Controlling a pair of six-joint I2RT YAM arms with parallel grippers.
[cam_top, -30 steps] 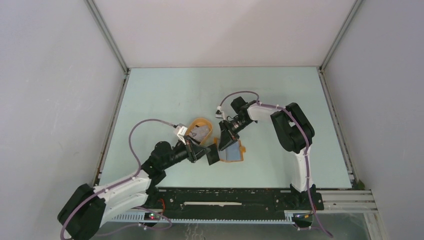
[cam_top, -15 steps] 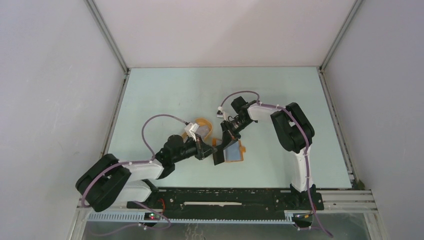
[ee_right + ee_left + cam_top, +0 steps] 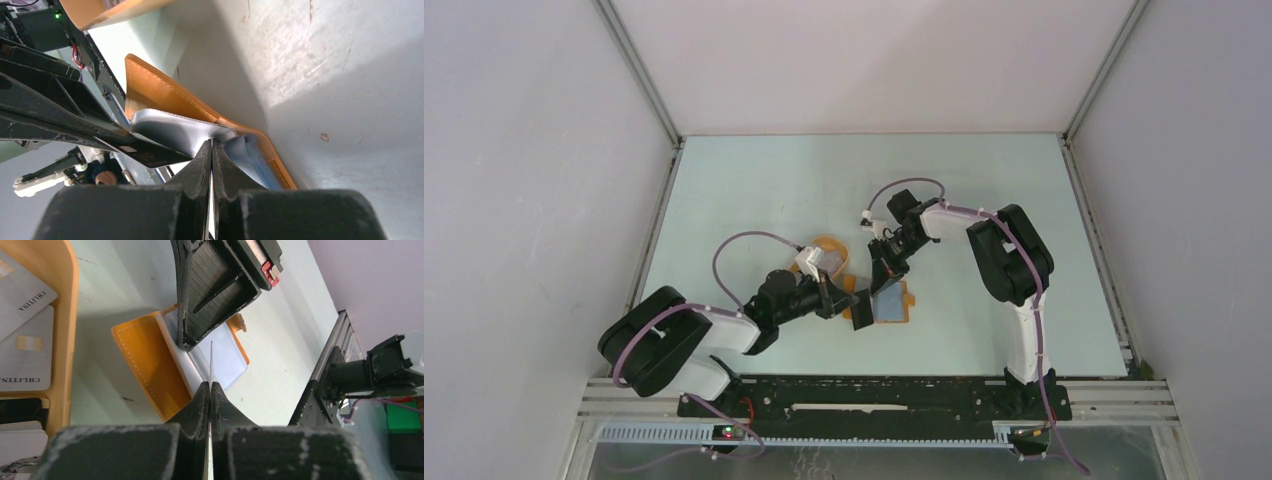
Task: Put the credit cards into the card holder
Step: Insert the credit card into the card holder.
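robot lab test cell: plain white panel walls (image 3: 874, 60), aluminium frame posts (image 3: 638, 75), pale green table (image 3: 984, 180), left arm (image 3: 674, 340) and right arm (image 3: 1009, 265) bolted to black slotted rail (image 3: 874, 395) at near edge (purple cables (image 3: 746, 235) looping, small status lights (image 3: 727, 432) lit).

An oval orange tray (image 3: 832, 240) sits near the middle of a pale green table (image 3: 754, 180). White walls (image 3: 864, 60) rise behind the tray and on either side of it, joined at the corners by bare metal posts (image 3: 637, 75). In front of the tray, a black rail (image 3: 874, 398) runs along the table's near edge.
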